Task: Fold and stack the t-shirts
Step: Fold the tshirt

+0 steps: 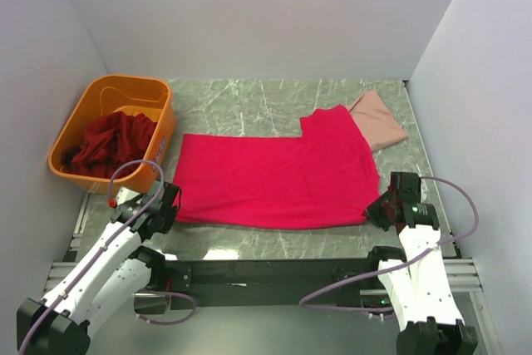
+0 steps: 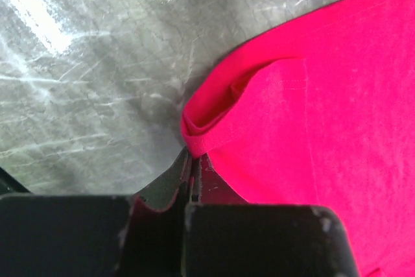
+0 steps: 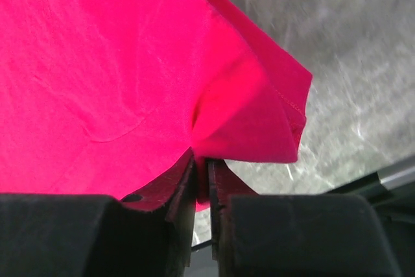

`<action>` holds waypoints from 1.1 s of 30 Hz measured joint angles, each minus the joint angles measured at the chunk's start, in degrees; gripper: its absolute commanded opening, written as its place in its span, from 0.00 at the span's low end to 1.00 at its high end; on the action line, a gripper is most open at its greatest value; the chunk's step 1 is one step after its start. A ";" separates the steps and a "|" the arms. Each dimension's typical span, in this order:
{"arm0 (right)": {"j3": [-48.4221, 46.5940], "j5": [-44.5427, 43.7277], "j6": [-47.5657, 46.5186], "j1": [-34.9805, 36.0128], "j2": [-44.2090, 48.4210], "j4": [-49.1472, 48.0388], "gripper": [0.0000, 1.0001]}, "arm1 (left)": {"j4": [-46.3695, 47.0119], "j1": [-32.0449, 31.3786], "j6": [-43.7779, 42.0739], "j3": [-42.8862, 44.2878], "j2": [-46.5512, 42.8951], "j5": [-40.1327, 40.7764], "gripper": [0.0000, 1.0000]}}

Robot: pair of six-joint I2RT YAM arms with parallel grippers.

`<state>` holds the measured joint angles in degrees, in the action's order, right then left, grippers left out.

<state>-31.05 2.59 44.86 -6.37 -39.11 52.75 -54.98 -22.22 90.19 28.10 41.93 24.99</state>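
A bright crimson-pink t-shirt lies flat across the marble table, folded lengthways. My left gripper is shut on its near left corner; in the left wrist view the cloth bunches at the closed fingertips. My right gripper is shut on its near right corner; the right wrist view shows cloth pinched between the fingers. A pale salmon-pink t-shirt lies folded at the far right, partly under the crimson one. Dark maroon-red t-shirts are heaped in the tub.
An orange plastic tub stands at the far left of the table. White walls enclose the table on three sides. A black rail and metal frame run along the near edge between the arm bases.
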 measured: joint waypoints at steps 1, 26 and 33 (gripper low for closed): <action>0.00 0.00 0.52 0.00 0.76 0.72 0.24 | -0.33 0.00 0.17 0.00 -0.44 -0.28 0.01; -12.66 -4.46 -2.84 5.27 -4.96 -7.85 0.87 | 2.54 -1.92 -7.74 16.26 7.76 -0.17 0.99; -28.37 -6.49 -7.10 16.00 -26.49 -18.21 0.87 | 16.55 -2.99 -19.82 31.10 29.70 5.11 1.00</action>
<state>-59.42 -3.90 37.76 9.63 -65.60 34.54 -38.44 -25.21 70.37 59.20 71.64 30.11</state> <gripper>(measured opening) 0.871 0.994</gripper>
